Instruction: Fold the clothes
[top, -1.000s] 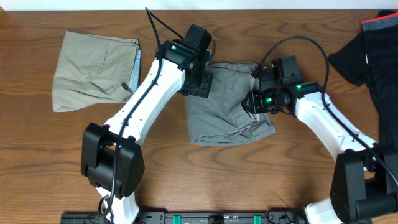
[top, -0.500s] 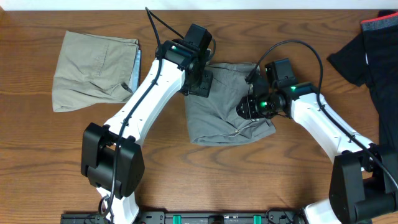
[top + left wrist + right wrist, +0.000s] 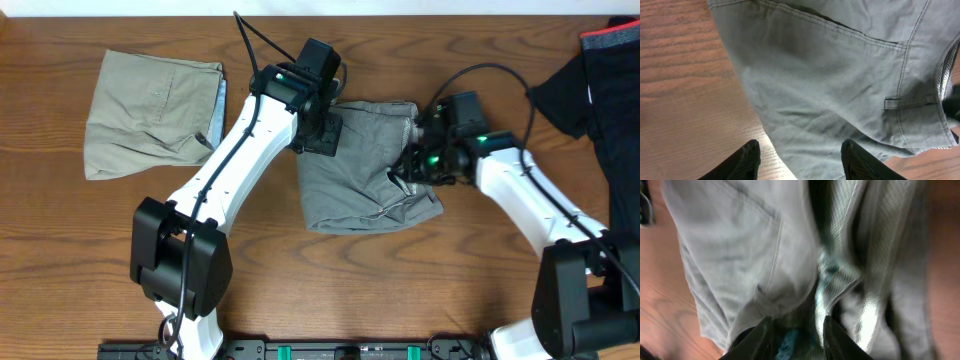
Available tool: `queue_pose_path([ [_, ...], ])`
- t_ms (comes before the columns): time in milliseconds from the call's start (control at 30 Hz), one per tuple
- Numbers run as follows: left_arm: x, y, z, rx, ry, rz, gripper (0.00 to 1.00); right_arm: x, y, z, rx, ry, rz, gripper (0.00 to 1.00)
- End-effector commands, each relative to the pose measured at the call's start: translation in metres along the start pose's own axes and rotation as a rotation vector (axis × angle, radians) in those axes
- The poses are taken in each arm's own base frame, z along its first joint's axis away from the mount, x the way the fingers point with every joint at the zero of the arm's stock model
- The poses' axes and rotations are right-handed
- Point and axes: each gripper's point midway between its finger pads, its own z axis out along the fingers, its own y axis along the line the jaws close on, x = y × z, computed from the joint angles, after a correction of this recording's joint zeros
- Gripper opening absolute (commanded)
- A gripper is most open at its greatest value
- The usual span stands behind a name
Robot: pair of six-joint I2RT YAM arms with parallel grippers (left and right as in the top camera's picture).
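Left claw (image 3: 800, 147) stands apart over mid-grey cotton shorts (image 3: 830, 85) on the wooden worktop (image 3: 685, 100); the blurred right claw (image 3: 797, 325), part open, is not gripping them.

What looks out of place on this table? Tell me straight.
The grey shorts lie rumpled mid-table, right side bunched with pale lining turned out. The black garment sits unfolded at the right edge. The beige shorts look folded.

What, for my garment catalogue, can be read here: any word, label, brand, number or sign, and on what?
None readable: grey shorts, beige shorts and black red-trimmed garment show no legible print or tag; the right wrist view is blurred.
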Motion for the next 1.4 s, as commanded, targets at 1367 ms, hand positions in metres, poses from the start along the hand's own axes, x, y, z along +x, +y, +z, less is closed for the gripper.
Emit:
queue_pose_path([
  [1367, 0.002, 0.003, 0.007, -0.01, 0.02, 0.002, 0.55, 0.002, -0.116, -0.018, 0.604, -0.059, 0.173, 0.01],
])
